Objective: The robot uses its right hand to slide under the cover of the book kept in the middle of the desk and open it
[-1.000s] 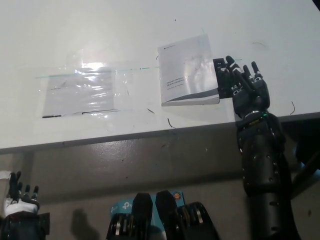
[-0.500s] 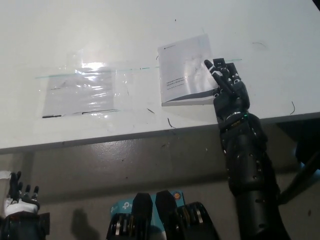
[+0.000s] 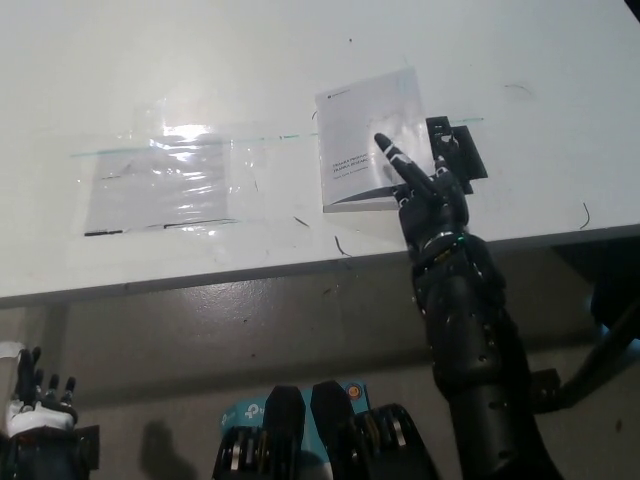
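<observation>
A white book (image 3: 365, 135) lies shut in the middle of the white desk (image 3: 200, 60), near the front edge. My black right hand (image 3: 425, 185) reaches up from below the desk edge and lies over the book's lower right corner. Its fingers are apart and hold nothing, and one fingertip (image 3: 383, 143) stretches onto the cover. Whether any finger is under the cover cannot be seen. My white left hand (image 3: 35, 395) rests low at the lower left, below the desk, fingers upright and apart.
A clear plastic sheet (image 3: 165, 180) lies flat on the desk left of the book. A small black flat piece (image 3: 468, 155) sits by the book's right edge. The desk's front edge (image 3: 200, 275) runs across the picture. A blue and white box (image 3: 245, 412) lies below.
My right hand has slid left, from beside the book's right edge to over its lower right corner. The book has not moved, and the left hand stays put.
</observation>
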You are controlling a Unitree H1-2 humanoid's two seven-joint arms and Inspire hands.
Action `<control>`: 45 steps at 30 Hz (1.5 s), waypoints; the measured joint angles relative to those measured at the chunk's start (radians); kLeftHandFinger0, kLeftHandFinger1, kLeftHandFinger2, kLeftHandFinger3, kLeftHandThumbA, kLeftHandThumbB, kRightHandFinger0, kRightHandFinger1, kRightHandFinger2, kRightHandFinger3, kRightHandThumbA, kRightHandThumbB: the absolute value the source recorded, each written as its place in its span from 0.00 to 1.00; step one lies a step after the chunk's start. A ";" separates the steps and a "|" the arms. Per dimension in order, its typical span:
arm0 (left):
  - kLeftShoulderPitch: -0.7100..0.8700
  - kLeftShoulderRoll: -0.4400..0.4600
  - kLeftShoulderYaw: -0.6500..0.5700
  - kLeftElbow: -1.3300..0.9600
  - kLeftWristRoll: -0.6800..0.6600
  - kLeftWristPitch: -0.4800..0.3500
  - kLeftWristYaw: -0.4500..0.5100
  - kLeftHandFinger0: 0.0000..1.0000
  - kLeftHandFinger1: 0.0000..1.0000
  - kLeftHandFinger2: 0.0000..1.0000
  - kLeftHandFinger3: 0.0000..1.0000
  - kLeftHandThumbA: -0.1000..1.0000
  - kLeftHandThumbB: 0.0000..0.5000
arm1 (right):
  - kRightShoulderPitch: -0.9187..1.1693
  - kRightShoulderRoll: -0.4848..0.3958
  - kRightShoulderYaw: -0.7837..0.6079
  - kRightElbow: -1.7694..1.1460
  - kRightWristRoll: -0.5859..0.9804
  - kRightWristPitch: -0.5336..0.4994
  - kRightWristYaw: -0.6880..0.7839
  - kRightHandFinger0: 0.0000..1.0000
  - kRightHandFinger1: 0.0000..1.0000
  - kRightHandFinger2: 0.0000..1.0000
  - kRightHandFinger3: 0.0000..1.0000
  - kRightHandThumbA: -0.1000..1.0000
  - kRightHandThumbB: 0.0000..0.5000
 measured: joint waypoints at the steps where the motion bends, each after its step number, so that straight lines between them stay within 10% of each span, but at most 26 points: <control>1: 0.001 0.000 -0.001 0.000 0.001 0.000 0.003 1.00 1.00 1.00 1.00 1.00 0.00 | -0.002 0.002 0.008 0.000 -0.005 0.000 0.001 0.75 0.77 0.82 1.00 1.00 0.29; 19: 0.004 0.012 -0.010 0.003 0.006 0.002 0.025 1.00 1.00 1.00 1.00 1.00 0.00 | -0.186 -0.027 0.255 0.139 -0.183 0.000 0.079 0.70 0.69 0.71 0.86 1.00 0.43; 36: -0.005 0.036 -0.041 0.005 0.012 0.012 0.033 1.00 1.00 1.00 1.00 1.00 0.00 | -0.173 -0.052 0.299 0.309 -0.282 -0.050 0.173 0.75 0.76 0.78 0.95 1.00 0.26; 45: -0.023 0.046 -0.055 0.013 0.015 0.015 0.034 1.00 1.00 1.00 1.00 1.00 0.00 | -0.179 -0.057 0.332 0.437 -0.341 -0.136 0.195 0.73 0.73 0.74 0.92 1.00 0.42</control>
